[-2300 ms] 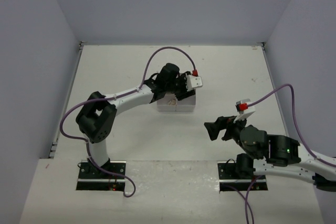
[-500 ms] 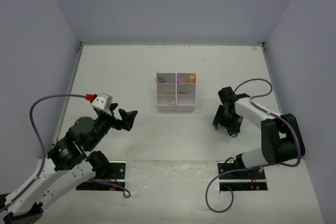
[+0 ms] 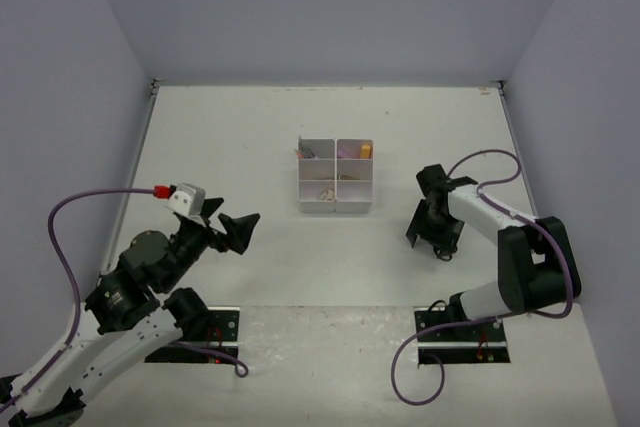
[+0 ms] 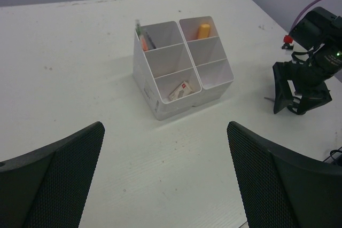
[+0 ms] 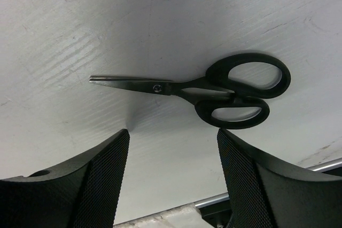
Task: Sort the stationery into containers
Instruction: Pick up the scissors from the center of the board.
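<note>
The black-handled scissors (image 5: 203,89) lie flat on the white table, blades to the left and handle loops to the right in the right wrist view. My right gripper (image 5: 173,174) hangs open just short of them, with nothing between its fingers; in the top view this gripper (image 3: 428,237) points down at the table to the right of the organizer. The white six-compartment organizer (image 3: 336,175) (image 4: 181,68) holds pens (image 4: 141,36) at its back left, an orange piece (image 4: 203,30) at its back right and an eraser (image 4: 180,90) in front. My left gripper (image 3: 240,230) (image 4: 165,180) stands wide open and empty, near left.
The right arm (image 4: 304,78) shows at the right edge of the left wrist view. Grey walls enclose the table (image 3: 250,127) on three sides. Purple cables loop from both wrists.
The left arm has pulled back from over the organizer to the near left. The right arm has reached out over the scissors, and its jaws have narrowed a little.
</note>
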`<state>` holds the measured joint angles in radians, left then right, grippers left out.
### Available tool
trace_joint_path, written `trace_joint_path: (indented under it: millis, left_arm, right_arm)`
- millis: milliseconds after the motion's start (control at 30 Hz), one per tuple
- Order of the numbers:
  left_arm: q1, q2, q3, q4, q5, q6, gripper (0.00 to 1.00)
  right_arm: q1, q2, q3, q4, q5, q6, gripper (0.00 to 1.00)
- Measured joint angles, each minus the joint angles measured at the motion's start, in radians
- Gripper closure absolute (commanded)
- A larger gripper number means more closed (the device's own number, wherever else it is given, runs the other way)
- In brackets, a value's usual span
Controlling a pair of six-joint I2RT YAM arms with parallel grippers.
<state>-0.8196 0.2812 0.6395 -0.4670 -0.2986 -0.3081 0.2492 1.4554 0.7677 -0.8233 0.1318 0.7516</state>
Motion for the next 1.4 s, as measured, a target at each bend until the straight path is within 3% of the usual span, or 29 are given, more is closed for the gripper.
trace_joint_path:
  millis: [767,833,1067,1200,1400]
  left_arm:
    - [-0.002,-0.027,0.000,0.003,0.007,0.006,0.00]
    - [-0.002,-0.028,0.000,0.003,0.007,0.006,0.00]
    - [-0.007,-0.028,0.000,0.003,0.008,0.013,0.00]
    - [-0.009,-0.028,0.000,0.004,0.016,0.013,0.00]
    - [-0.013,-0.026,0.000,0.010,0.025,0.014,0.00]
  right_arm:
    - [-0.050,0.056,0.034,-0.026,0.007,-0.041,0.31]
    - [-0.050,0.062,0.039,-0.026,0.005,-0.051,0.33]
    - [-0.050,0.084,0.053,-0.021,-0.003,-0.073,0.55]
    - [-0.046,0.091,0.058,-0.013,-0.006,-0.088,0.61]
    - [-0.009,0.141,0.103,0.026,-0.070,-0.122,0.60]
